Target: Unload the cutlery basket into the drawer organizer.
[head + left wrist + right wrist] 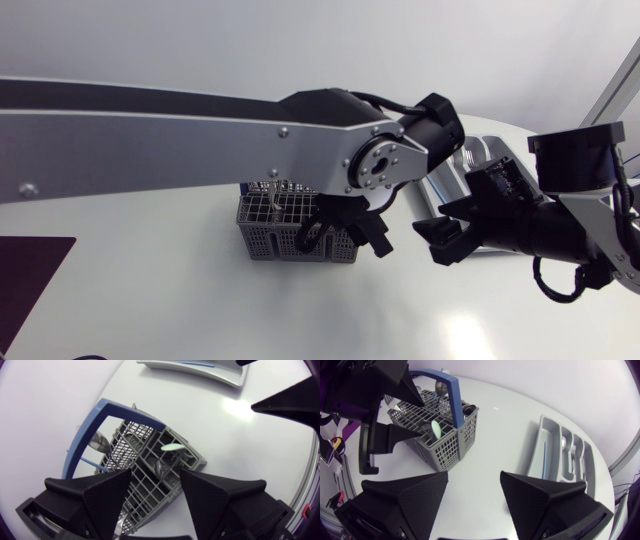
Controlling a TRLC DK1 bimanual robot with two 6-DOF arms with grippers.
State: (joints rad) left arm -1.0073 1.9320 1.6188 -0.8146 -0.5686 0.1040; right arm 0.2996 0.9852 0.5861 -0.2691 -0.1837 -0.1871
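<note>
Cutlery basket (pixel 270 238) sits loaded at the centre of the table (pixel 150 300). Left end effector (pixel 345 236) hangs open over its three-o'clock end, probably lining up on a spoon (pixel 172 447). Right end effector (pixel 445 228), open and empty, waits at three o'clock, near the drawer organizer (pixel 538 452).

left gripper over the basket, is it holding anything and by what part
Nothing is held. The left gripper hangs open over the cutlery basket, gripping none of the cutlery in it; the right gripper is open and empty too.
</note>
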